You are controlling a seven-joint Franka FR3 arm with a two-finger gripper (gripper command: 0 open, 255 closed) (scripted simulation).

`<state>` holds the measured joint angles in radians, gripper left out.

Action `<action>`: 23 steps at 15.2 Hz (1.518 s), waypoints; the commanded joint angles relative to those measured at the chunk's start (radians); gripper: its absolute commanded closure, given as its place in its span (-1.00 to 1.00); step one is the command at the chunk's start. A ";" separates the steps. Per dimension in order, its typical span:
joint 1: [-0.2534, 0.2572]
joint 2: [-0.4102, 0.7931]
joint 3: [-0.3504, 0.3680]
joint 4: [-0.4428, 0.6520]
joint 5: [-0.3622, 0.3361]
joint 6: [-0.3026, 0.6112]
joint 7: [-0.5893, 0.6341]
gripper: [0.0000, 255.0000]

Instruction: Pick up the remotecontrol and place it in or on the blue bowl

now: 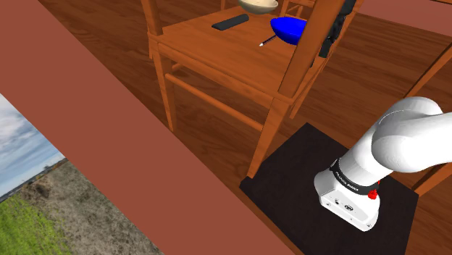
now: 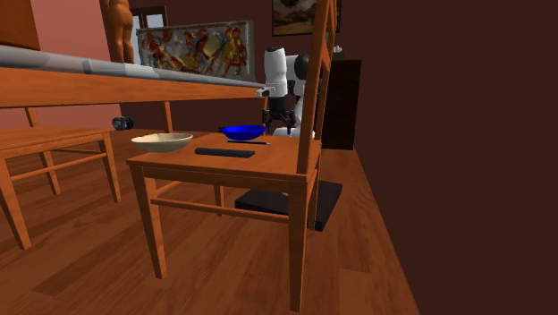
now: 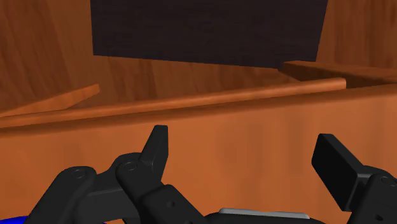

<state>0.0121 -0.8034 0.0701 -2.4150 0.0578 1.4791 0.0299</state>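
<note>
Pickup was not done: we saw the remote control (image 1: 229, 22) at the shoulder view's left of the blue bowl (image 1: 288, 29), the gripper (image 3: 245, 145) wide open, empty.

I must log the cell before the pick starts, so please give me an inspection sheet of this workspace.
surface: wooden chair seat.
job's things: black remote control lying flat; blue bowl apart from it.
clutter: beige bowl; thin pen-like stick beside blue bowl.
gripper: jaws apart, holding nothing, close to blue bowl.
cables: nothing seen.
surroundings: wooden floor, long table, painting, dark cabinet.
</note>
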 commanded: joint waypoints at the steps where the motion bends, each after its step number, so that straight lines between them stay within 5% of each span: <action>1: 0.000 0.000 0.000 0.000 0.000 0.000 0.000 -1.00; 11: -0.141 0.320 0.219 0.224 0.030 0.190 0.541 -1.00; 23: -0.274 0.763 0.362 0.669 -0.199 0.210 1.197 -1.00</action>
<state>-0.2564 -0.0876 0.4247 -1.8000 -0.1112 1.7001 1.1650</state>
